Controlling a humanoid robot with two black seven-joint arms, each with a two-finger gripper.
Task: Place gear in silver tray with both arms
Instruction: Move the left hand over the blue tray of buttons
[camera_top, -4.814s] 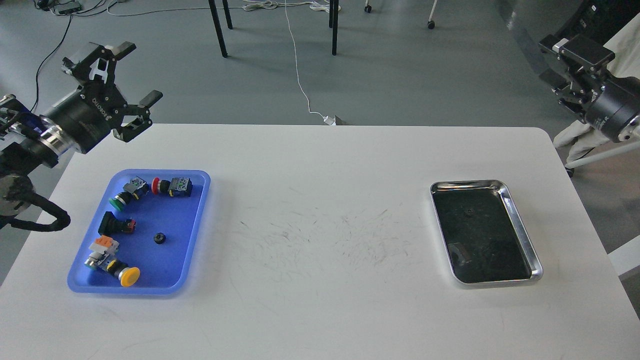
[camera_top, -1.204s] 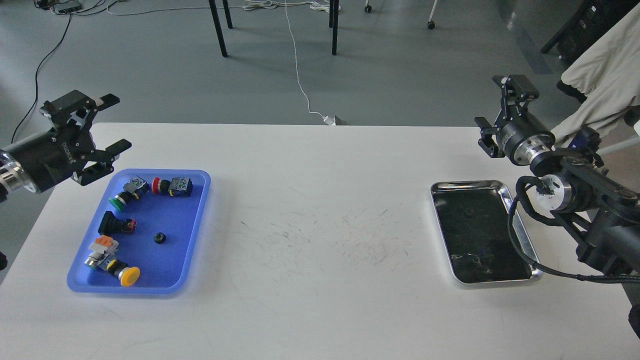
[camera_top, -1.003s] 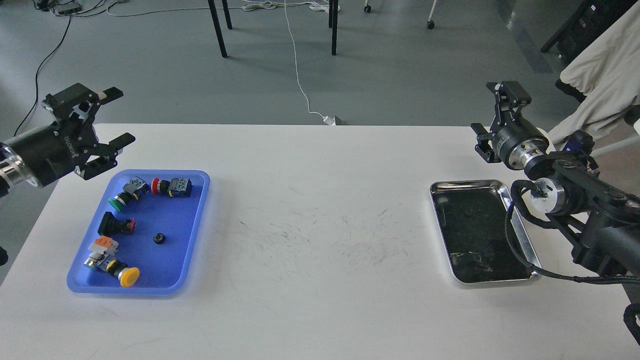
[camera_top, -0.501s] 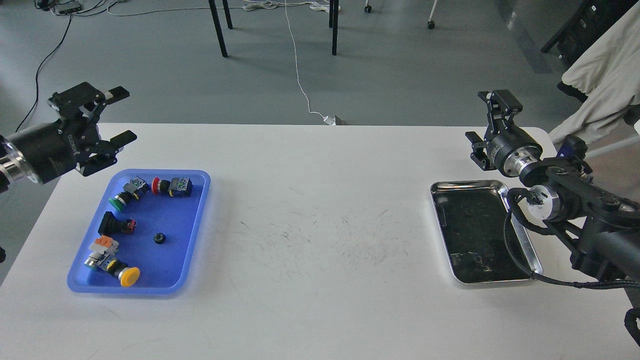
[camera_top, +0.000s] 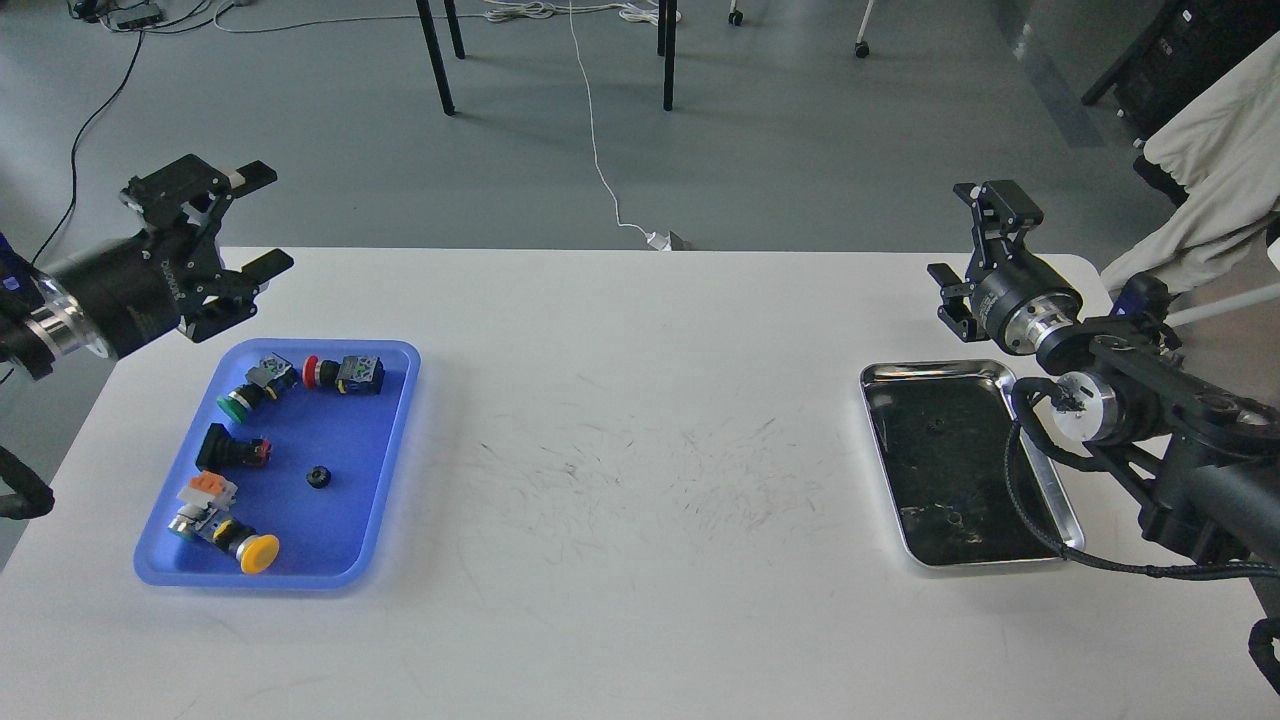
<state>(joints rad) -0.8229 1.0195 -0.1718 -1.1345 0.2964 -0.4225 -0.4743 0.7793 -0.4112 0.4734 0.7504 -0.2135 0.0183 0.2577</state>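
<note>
A small black gear (camera_top: 319, 476) lies in the blue tray (camera_top: 345, 430) at the left of the table. The silver tray (camera_top: 935, 368) sits at the right, and nothing lies on its dark bottom. My left gripper (camera_top: 262, 220) hovers open above the table's far-left edge, behind the blue tray, with nothing between its fingers. Over the far-right corner, just behind the silver tray, my right gripper (camera_top: 968, 236) is open and holds nothing.
The blue tray also holds several push-button switches: green (camera_top: 240, 400), red (camera_top: 340, 373), black (camera_top: 232, 450) and yellow (camera_top: 255, 550). The right arm's cable (camera_top: 1040, 520) loops over the silver tray's right rim. Chair legs and floor cables lie beyond the table.
The left gripper has shifted slightly left and a little toward the blue tray. The right arm has swung in from the far right and down to the table corner, then nearly stopped.
</note>
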